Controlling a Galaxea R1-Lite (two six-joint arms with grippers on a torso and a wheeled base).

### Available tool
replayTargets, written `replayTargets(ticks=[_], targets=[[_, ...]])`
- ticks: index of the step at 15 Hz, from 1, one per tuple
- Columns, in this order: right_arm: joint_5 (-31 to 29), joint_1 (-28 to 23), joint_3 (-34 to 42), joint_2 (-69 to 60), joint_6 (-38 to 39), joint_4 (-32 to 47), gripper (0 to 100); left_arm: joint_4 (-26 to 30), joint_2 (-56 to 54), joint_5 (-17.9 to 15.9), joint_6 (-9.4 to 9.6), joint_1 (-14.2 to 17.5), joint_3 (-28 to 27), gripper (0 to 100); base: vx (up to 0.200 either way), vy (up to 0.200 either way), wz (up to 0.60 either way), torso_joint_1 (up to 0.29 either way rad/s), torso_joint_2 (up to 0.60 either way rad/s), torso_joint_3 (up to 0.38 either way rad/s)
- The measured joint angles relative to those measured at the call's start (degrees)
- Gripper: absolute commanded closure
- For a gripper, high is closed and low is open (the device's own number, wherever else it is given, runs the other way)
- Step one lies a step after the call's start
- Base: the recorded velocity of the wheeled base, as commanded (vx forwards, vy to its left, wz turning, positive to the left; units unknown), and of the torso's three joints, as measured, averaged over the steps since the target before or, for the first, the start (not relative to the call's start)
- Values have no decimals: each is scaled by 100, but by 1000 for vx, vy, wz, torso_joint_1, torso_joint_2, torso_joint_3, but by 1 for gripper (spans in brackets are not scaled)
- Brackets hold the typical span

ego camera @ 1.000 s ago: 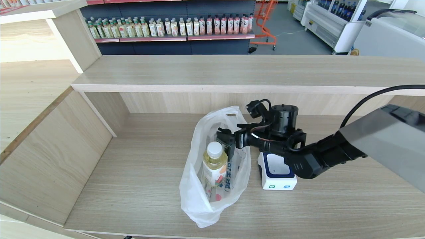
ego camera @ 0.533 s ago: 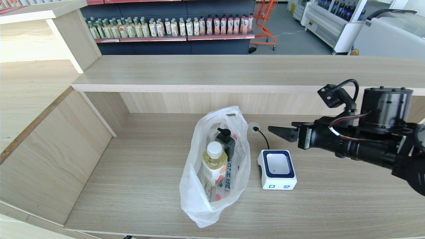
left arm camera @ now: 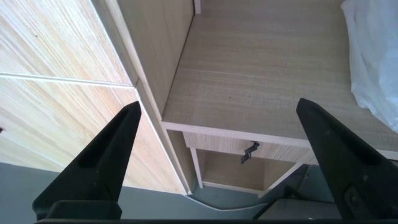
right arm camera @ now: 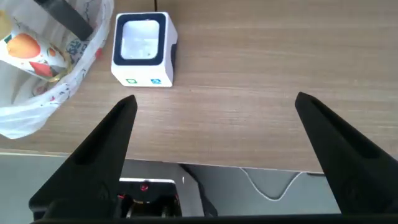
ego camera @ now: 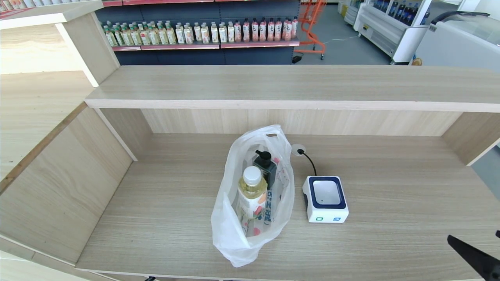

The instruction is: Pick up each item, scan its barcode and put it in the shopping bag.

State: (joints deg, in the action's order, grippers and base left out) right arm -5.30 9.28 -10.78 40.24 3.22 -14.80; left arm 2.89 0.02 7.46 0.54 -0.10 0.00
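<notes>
- The left tool [left arm camera: 219, 104] hangs by the near left corner of the bench [ego camera: 390, 187], with its two dark fingers spread wide apart.
- A white plastic shopping bag [ego camera: 230, 234] stands open on the middle of the bench (its thin film is partly see-through).
- Inside the bag, a bottle [ego camera: 252, 191] of pale yellow drink with a white cap stands upright. A dark pump bottle [ego camera: 266, 166] sits close behind it.
- Just right of the bag, a white scanner [ego camera: 325, 199] with a blue-rimmed window rests on the bench. Its black cable [ego camera: 309, 160] runs toward the back.
- The right tool [right arm camera: 216, 98] hovers over the bench's near edge, right of the scanner, with its fingers wide apart.
</notes>
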Motion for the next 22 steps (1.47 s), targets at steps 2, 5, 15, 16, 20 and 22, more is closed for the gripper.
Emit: replayTargets(ticks=[2,5,15,16,20,22], targets=[[-24,-333,519,-1332,-117,578,0,1,0,-2,0,0,0,0,0,0,0,0,0,0],[145,-727,905,-2983,-354,1267,0,1,0,0,-2,0,0,0,0,0,0,0,0,0],[224,-903,1078,-4040,-455,1447,100,1,0,-2,0,2,0,0,0,0,0,0,0,0],[218,-903,1078,-4045,-368,1447,100,0,0,0,0,0,0,0,0,0,0,0,0,0],[216,-903,1078,-4048,-262,1447,100,0,0,-2,-2,0,0,0,0,0,0,0,0,0],[213,-903,1078,-4048,-260,1447,100,1,0,0,-2,0,0,0,0,-100,0,6,1,4]])
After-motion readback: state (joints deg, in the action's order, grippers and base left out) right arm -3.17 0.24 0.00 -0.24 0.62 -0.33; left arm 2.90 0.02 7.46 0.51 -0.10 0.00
